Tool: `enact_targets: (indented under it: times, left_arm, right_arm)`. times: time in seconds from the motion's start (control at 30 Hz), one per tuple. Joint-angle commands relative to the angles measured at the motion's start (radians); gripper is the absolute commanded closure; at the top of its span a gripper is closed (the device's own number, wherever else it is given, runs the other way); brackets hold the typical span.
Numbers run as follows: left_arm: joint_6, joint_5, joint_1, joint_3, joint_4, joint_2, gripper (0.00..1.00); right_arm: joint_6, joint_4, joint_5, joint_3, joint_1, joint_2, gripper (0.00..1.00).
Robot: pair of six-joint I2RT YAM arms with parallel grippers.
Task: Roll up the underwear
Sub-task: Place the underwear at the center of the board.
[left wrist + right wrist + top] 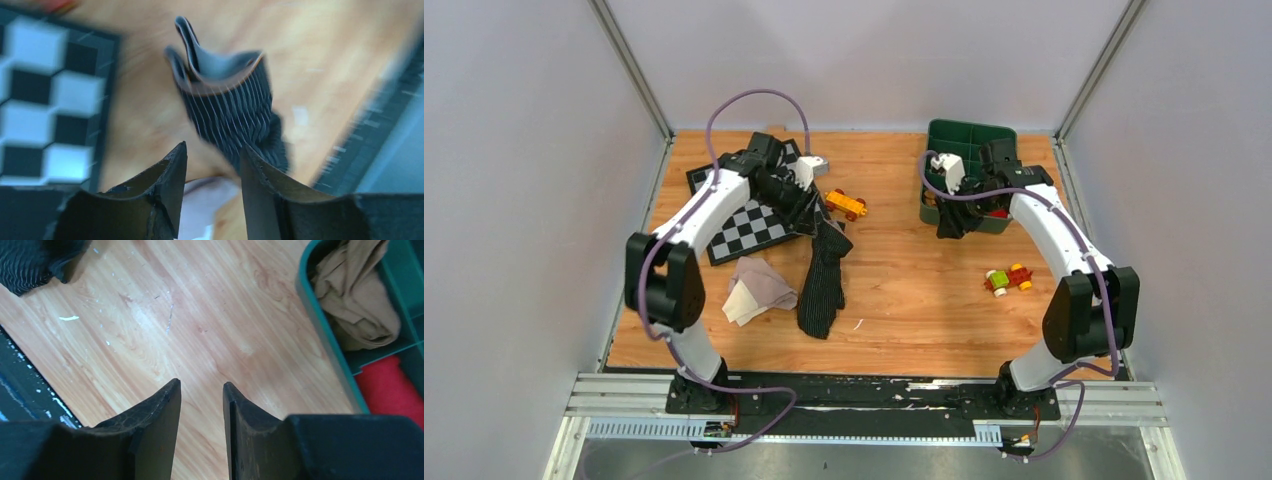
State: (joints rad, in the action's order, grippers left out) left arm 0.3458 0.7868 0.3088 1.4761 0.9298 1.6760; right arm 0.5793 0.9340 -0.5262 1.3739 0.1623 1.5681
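Note:
The black underwear (pixel 822 280) is still partly in the air, falling to the wooden table; its ribbed end (pixel 230 110) sits just beyond my left gripper (pixel 214 152), which is open and holds nothing. From above, that left gripper (pixel 814 212) hovers at the garment's far end. The pale pink-beige underwear (pixel 760 286) lies crumpled to the left of the black one and shows as a pale patch (pixel 210 200) under the left jaws. The tan-brown underwear (pixel 357 300) sits bundled inside the green bin (pixel 320 335). My right gripper (pixel 201 385) is open over bare wood beside the bin.
A checkerboard mat (pixel 749 228) lies under the left arm. An orange toy (pixel 846 204) sits near the left gripper, and toy blocks (pixel 1007 279) lie at the right. The green bin (pixel 969 135) stands at the back right with a red item (pixel 395 390) in it.

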Motion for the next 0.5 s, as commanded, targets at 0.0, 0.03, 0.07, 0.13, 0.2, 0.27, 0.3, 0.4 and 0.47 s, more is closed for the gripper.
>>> enact_targets:
  times: [0.0, 0.03, 0.07, 0.13, 0.2, 0.27, 0.3, 0.4, 0.47]
  left_arm:
    - [-0.104, -0.758, -0.011, 0.078, -0.147, 0.106, 0.46]
    - [-0.098, -0.812, -0.013, 0.091, -0.165, 0.110, 0.45]
    - [-0.102, -0.845, -0.011, 0.107, -0.172, 0.112, 0.44]
    - [-0.134, -0.836, -0.007, 0.137, -0.165, 0.113, 0.44]
    - [-0.153, -0.769, 0.015, 0.149, -0.145, 0.106, 0.45]
    - [-0.170, -0.673, 0.055, 0.128, -0.147, 0.089, 0.46]
    - [-0.181, -0.600, 0.072, 0.117, -0.156, 0.085, 0.47]
    - [-0.232, -0.509, 0.134, 0.110, -0.184, 0.099, 0.48]
    - [-0.259, -0.507, 0.177, 0.122, -0.207, 0.126, 0.49]
  right_arm:
    - [-0.035, 0.021, -0.074, -0.011, -0.001, 0.005, 0.62]
    - [-0.038, 0.020, -0.077, -0.014, -0.001, 0.001, 0.62]
    - [-0.042, 0.017, -0.079, -0.017, -0.001, -0.005, 0.62]
    - [-0.048, 0.006, -0.081, -0.035, -0.001, -0.020, 0.60]
    - [-0.049, -0.007, -0.076, -0.055, -0.001, -0.040, 0.60]
    - [-0.050, -0.017, -0.072, -0.078, -0.001, -0.055, 0.59]
    - [-0.048, -0.019, -0.071, -0.088, -0.001, -0.061, 0.59]
    - [-0.048, -0.018, -0.074, -0.105, -0.001, -0.066, 0.59]
    - [-0.049, -0.019, -0.076, -0.107, -0.001, -0.063, 0.59]
